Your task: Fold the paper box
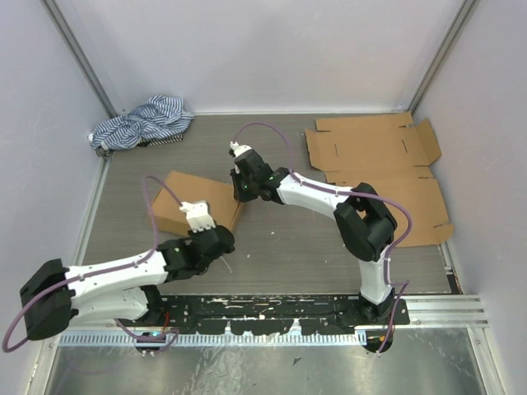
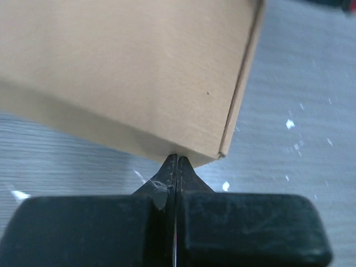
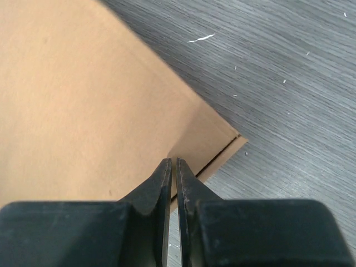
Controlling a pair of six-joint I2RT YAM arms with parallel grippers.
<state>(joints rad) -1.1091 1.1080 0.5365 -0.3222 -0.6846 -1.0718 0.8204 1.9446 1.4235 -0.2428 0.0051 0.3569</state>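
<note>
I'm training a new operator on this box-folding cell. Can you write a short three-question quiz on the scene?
1. True or false: the left gripper stands wide open at the box.
2. What lies in the far left corner? A) striped cloth B) bottle C) tape roll
3. Fill in: the flat cardboard lies on the robot's ____ side.

Key: 1 false, it is shut; 2 A; 3 right.
</note>
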